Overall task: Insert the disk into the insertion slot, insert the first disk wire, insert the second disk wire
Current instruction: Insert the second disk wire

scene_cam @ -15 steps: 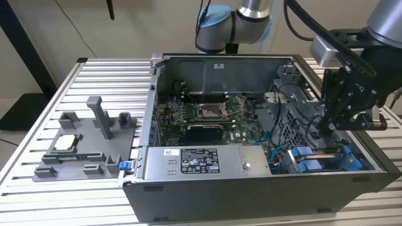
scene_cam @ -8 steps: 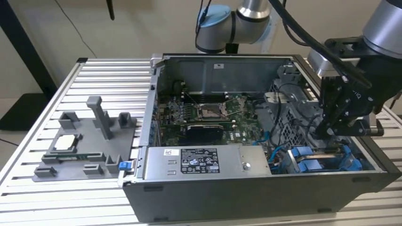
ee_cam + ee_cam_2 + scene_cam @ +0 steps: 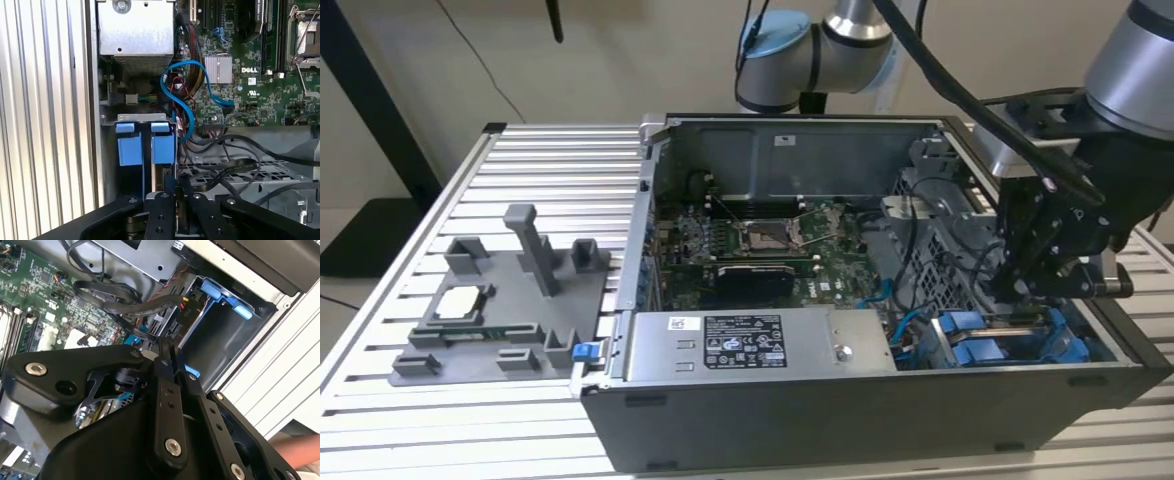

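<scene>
Several grey fixtures (image 3: 507, 300) are lying on the slatted table (image 3: 400, 420) at the exterior view's left, well apart from the work. Further right, the power supply (image 3: 747, 345) is sitting along the near wall of the open case. At the exterior view's right I, the gripper (image 3: 1041, 285), am reaching down into the corner by the drive cage (image 3: 941, 235).

In the first wrist view the disk (image 3: 162, 147) is standing on edge in the insertion slot (image 3: 142, 118), its blue carrier directly under me and a second blue carrier (image 3: 129, 149) just beside it. My jaws are closed, but whether they are pinching the carrier's edge, I cannot tell.

Two risks are worrying me. Black cables (image 3: 225, 165) are looping just beside me, so any sideways drift could be hooking one and dragging it. And if the carrier is leaning even slightly against the cage, a push could be jamming it rather than seating it.

The first wrist view is giving me both carrier tabs and the blue cable (image 3: 180, 85) curling near the slot. The second wrist view is offering instead the bay's dark inner wall (image 3: 220, 335) and the wire bundle (image 3: 150, 307) crowding its mouth.
</scene>
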